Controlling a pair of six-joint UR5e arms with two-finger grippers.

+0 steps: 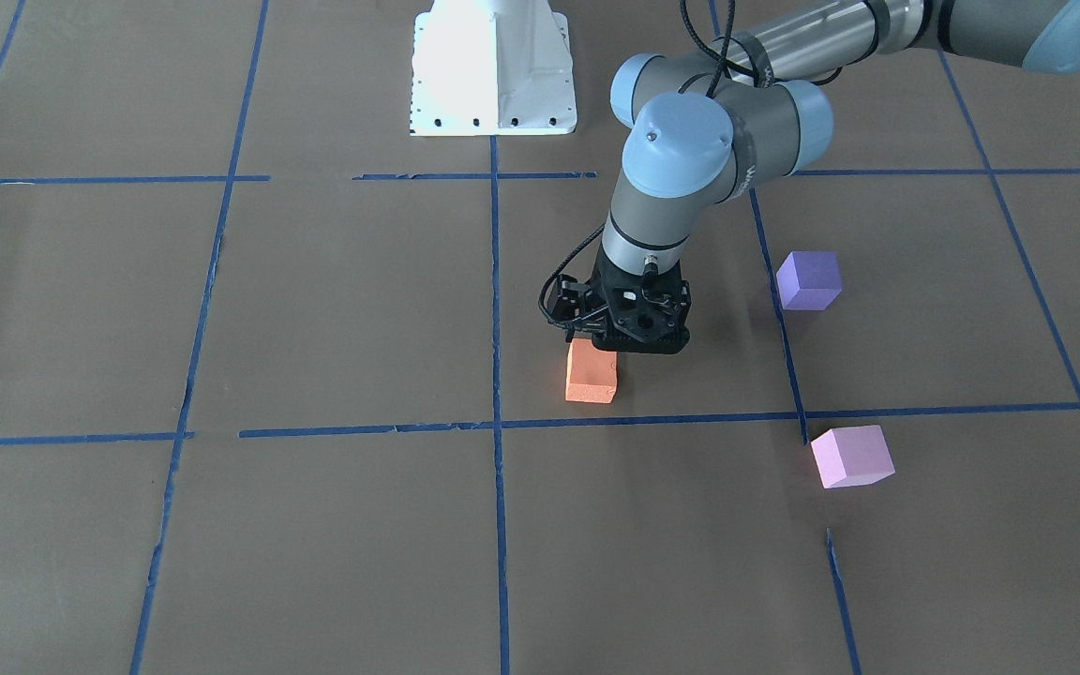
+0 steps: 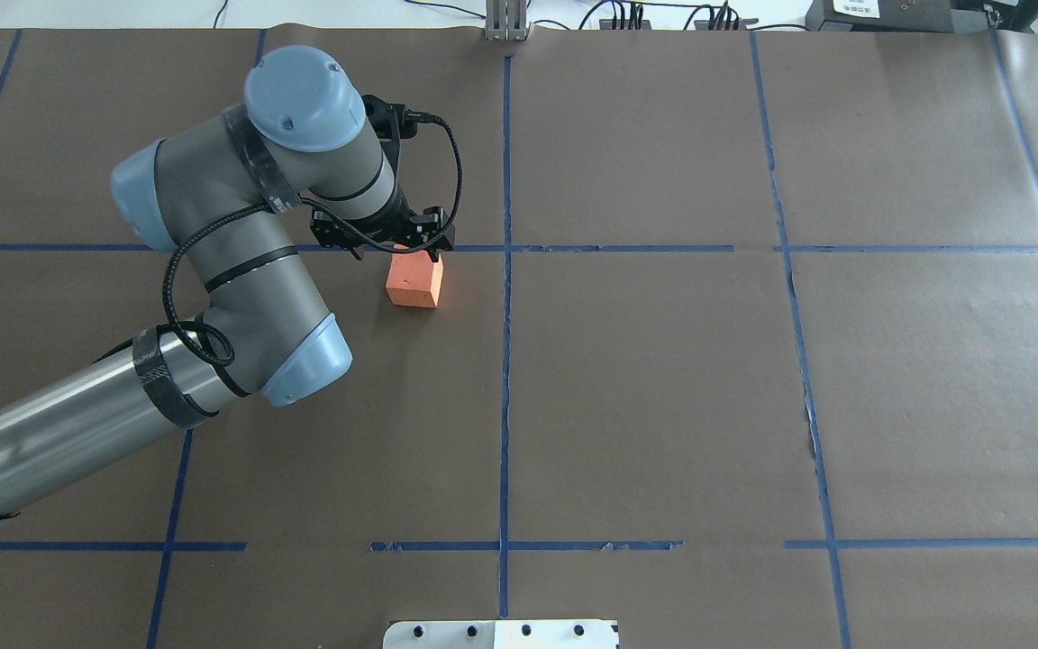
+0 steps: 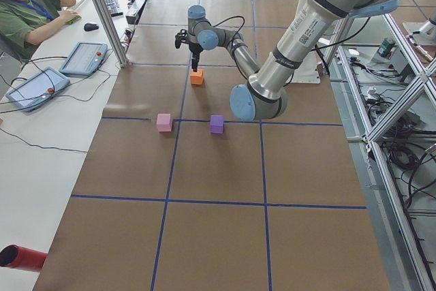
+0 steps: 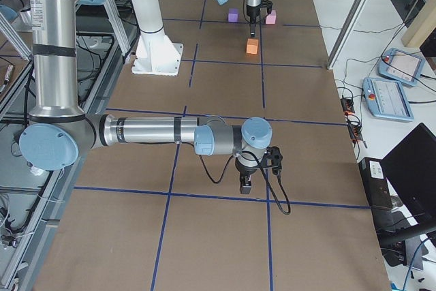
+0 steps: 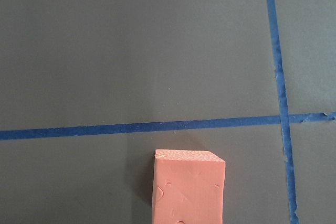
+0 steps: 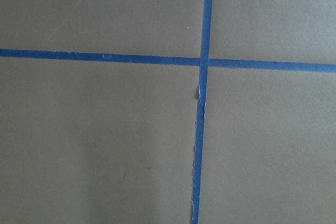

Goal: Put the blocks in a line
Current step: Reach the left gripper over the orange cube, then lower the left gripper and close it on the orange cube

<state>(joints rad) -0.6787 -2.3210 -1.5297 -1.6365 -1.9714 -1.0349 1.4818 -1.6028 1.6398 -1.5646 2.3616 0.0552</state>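
The orange block (image 1: 592,372) rests on the brown paper beside a blue tape crossing, and fills the bottom middle of the left wrist view (image 5: 189,190). My left gripper (image 1: 607,339) points down near it, well above its top. It is open. The violet-purple block (image 1: 809,280) and the light pink block (image 1: 851,457) sit apart, further out on my left side. My right gripper (image 4: 245,185) hangs well above bare paper far from the blocks. It is open.
The white robot base plate (image 1: 493,66) stands at the table's robot-side edge. Blue tape lines (image 2: 505,361) mark a grid on the paper. An operator (image 3: 27,11) and tablets (image 3: 34,86) are at a side desk beyond the table edge.
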